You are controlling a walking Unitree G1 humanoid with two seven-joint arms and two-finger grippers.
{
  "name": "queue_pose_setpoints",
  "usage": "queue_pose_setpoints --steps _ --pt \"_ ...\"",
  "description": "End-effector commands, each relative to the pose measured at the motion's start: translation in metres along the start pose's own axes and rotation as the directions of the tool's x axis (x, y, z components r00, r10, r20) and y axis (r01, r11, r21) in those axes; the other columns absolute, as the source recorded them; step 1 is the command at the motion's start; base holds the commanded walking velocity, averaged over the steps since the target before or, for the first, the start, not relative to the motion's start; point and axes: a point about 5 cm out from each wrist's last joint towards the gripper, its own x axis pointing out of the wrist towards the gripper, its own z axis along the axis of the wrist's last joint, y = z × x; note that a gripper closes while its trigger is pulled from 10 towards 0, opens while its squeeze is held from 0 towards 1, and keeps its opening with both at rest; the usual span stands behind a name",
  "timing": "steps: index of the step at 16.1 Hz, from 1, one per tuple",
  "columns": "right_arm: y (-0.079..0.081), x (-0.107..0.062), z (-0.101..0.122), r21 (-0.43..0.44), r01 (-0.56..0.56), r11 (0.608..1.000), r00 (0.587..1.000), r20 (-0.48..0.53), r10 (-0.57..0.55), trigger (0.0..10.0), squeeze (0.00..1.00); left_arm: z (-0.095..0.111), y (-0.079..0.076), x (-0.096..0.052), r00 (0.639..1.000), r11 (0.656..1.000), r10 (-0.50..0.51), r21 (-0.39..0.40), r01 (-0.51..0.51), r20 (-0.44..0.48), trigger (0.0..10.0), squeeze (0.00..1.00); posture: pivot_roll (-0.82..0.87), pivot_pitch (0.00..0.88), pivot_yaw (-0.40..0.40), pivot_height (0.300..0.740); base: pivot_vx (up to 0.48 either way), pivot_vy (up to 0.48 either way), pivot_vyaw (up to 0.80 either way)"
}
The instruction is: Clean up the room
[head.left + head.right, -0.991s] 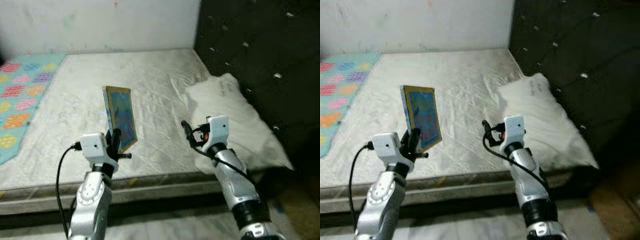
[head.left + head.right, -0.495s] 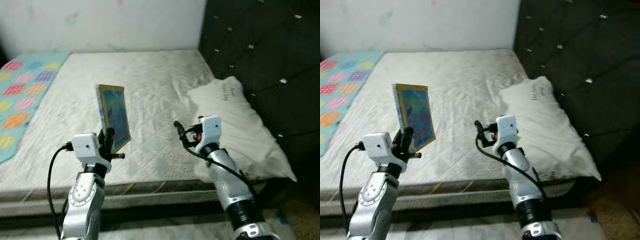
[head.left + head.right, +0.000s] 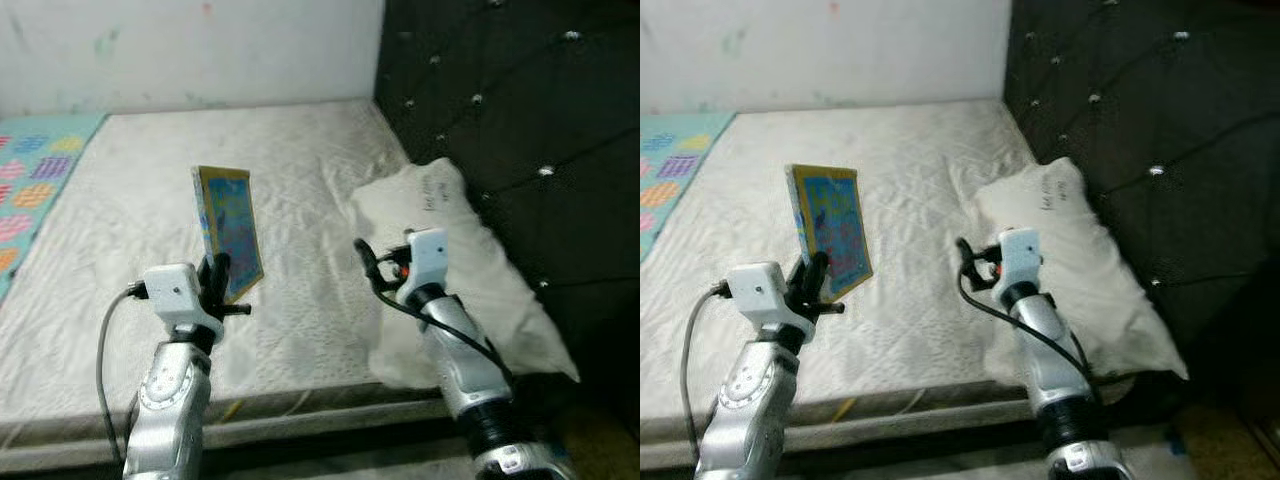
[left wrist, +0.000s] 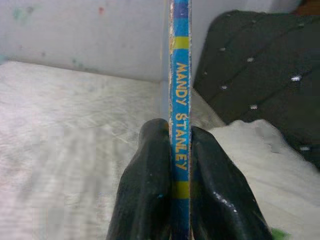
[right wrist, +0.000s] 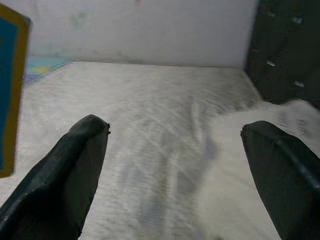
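Holding a thin picture book upright above the bed, the left gripper has its fingers clenched on the spine. The right gripper hovers beside the pillow, near the bed's front edge, with its fingers spread and grasping nothing. The book seems already picked up; putting it away is probably still left to do.

Wide bed w/ wrinkled off-white quilted mattress cover runs back to pale wall, dark tufted headboard along robot's right side. White rumpled pillow w/ handwriting lies on mattress at right, against headboard, near front edge. Turquoise blanket w/ multicolour patches lies at far left.
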Motion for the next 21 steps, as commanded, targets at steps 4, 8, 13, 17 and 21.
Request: queue_pose_setpoints --steps 4,8,13,17,21 --pt "0.0019 0.0024 0.0037 0.005 0.0 1.0 1.0 0.018 0.0 10.0 0.0 0.0078 -0.0028 0.0025 0.999 0.999 -0.039 0.023 0.038 0.033 10.0 0.0 -0.11 0.0 0.035 0.74 0.14 0.0 0.0" --pt "0.0006 0.0021 0.0044 0.01 0.002 1.0 1.0 0.024 -0.002 10.0 0.0 0.0074 -0.004 0.0031 0.998 0.999 -0.043 0.022 0.042 0.034 10.0 0.0 -0.11 0.0 0.034 0.74 0.289 0.0 0.0" --pt "0.0011 0.0021 0.0066 -0.028 -0.007 1.0 0.999 0.034 0.008 10.0 0.0 0.0053 -0.0039 0.0038 0.999 0.999 -0.028 0.02 0.027 0.025 10.0 0.0 -0.12 0.0 0.034 0.74 0.244 0.0 0.27" --pt "0.0001 0.0026 0.0075 -0.032 -0.006 0.999 0.999 0.036 0.008 10.0 0.0 0.0047 -0.0064 0.0047 0.999 0.999 -0.042 0.014 0.042 0.026 10.0 0.0 -0.12 0.0 0.03 0.74 0.0 0.0 0.8" --pt "-0.0013 0.0026 0.0075 -0.029 0.003 1.0 0.999 0.037 -0.002 10.0 0.0 0.0054 -0.0081 0.0055 0.998 0.998 -0.057 0.015 0.056 0.033 10.0 0.0 -0.12 0.0 0.032 0.74 0.339 0.0 0.4"
